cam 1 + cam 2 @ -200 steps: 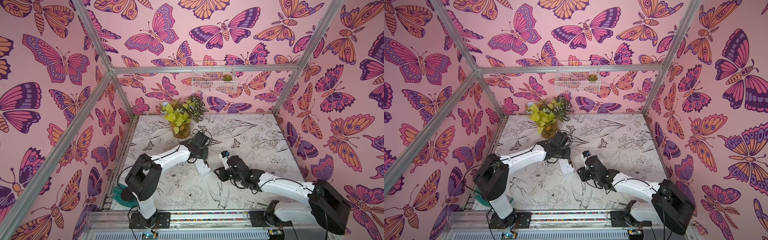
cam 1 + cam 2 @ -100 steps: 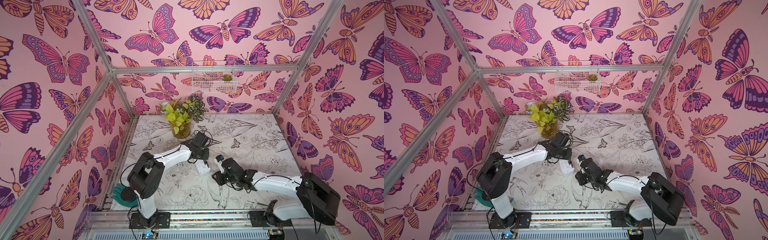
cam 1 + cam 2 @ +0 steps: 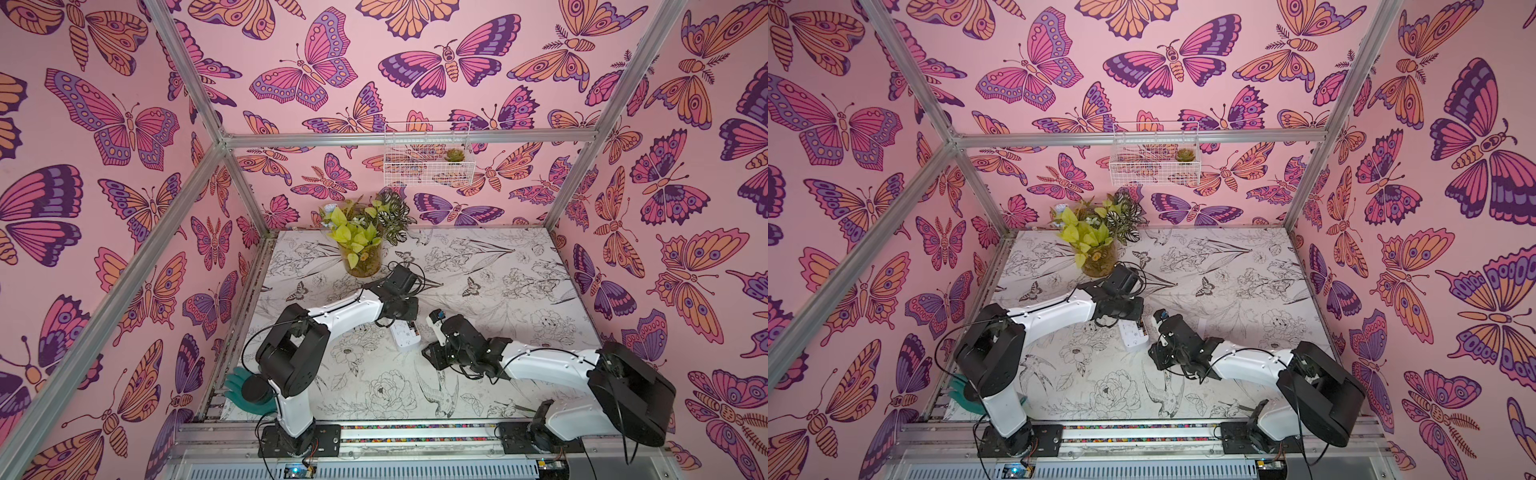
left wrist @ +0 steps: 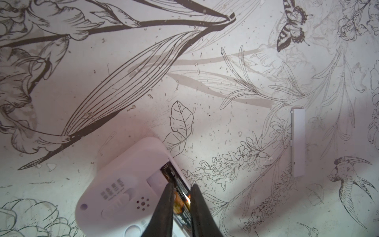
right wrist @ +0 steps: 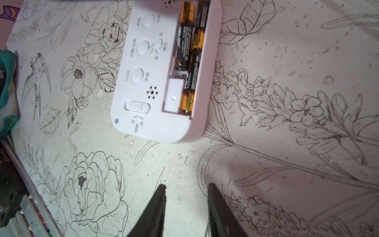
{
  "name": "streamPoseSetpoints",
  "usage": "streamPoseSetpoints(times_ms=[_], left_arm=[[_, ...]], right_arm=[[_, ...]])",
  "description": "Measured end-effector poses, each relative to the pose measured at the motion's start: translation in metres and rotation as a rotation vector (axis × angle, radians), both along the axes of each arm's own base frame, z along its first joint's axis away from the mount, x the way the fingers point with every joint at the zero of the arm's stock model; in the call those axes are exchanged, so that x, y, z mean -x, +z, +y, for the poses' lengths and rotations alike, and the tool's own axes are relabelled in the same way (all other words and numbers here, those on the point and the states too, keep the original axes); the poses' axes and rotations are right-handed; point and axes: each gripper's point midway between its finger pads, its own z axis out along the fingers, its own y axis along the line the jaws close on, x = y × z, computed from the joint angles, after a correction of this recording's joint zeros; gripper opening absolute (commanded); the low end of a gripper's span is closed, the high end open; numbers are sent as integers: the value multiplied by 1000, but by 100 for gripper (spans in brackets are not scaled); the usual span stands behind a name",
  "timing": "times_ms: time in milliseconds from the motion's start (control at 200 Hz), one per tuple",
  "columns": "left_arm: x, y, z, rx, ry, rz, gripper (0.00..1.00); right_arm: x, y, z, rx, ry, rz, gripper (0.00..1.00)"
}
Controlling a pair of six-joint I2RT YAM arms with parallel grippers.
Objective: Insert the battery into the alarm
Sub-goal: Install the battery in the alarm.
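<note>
The white alarm [image 3: 404, 338] [image 3: 1133, 338] lies back up on the table, its battery slot uncovered. In the right wrist view the alarm [image 5: 164, 127] holds black-and-orange batteries, and the battery [image 5: 191, 71] beside the white block lies flat in the slot with no finger on it. My left gripper [image 3: 409, 323] [image 4: 182, 185] hangs just above that battery [image 4: 180, 197], jaws a narrow gap apart, and the alarm [image 4: 123, 178] lies below it. My right gripper [image 3: 430, 357] [image 5: 185, 186] stands open and empty over bare table, a little short of the alarm's near end.
A thin white cover strip [image 4: 297, 141] lies flat on the table, apart from the alarm. A potted plant [image 3: 361, 257] stands at the back, just behind the left arm. A wire basket [image 3: 428, 153] hangs on the back wall. A teal glove [image 3: 243, 392] lies at the front left edge.
The right arm has dipped a little, bringing its gripper closer to the table. The left gripper has stayed over the alarm's far end.
</note>
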Motion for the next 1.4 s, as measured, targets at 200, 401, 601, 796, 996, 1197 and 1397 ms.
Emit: streamPoseSetpoints(times_ms=[200,401,601,796,996,1197,1397], left_arm=[[2,-7,1,-12,-7,13,18],[3,-9,1,-11,-10,16,16],[3,-11,1,-6,-13,11,14],[6,-11,1,-5,-15,-2,12],[16,-12,-2,-22,-31,-15,9],[20,-13,-2,-37,-23,-38,7],[24,-13,-3,-59,-10,-69,7]], right_arm=[[-1,0,1,3,2,1,37],[-2,0,3,3,3,3,36],[-3,-3,4,10,2,9,36],[-6,-4,7,11,-6,14,36],[-8,-9,7,20,-23,27,35],[-8,-11,6,23,-39,36,35],[-6,-15,4,35,-57,54,34]])
